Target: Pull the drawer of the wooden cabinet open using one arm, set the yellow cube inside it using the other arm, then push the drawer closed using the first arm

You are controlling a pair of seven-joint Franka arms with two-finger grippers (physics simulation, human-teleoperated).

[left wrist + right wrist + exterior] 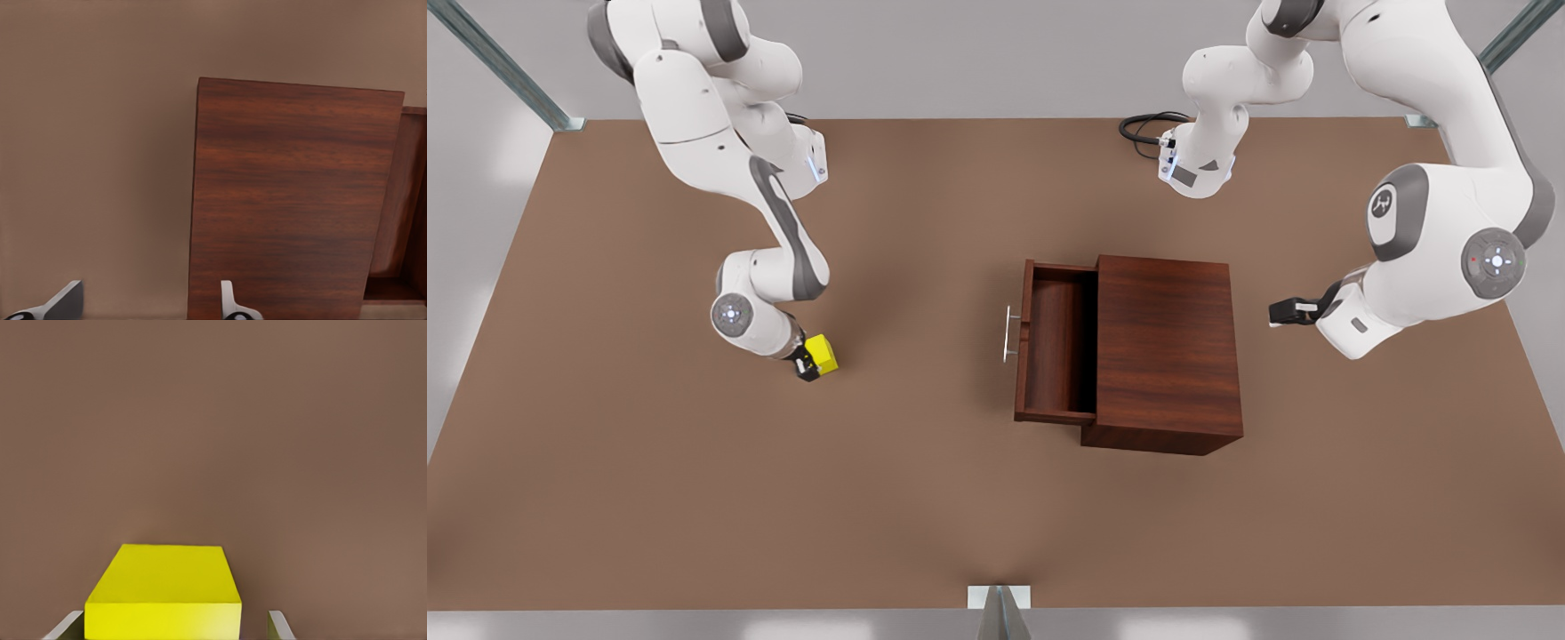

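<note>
Drawer [1054, 347]: pulled out of the wooden cabinet [1167, 351] toward the front view's left, tray bare, presumably so the cube can go in

Left end effector [1279, 312]: fingers spread wide, empty, waiting just behind the cabinet, likely kept for the closing push

Yellow cube [822, 354]: on the worktop [925, 498], well apart from the drawer, lying between the fingers of the right end effector [175, 627]; a gap on the right side, so not yet clamped
</note>
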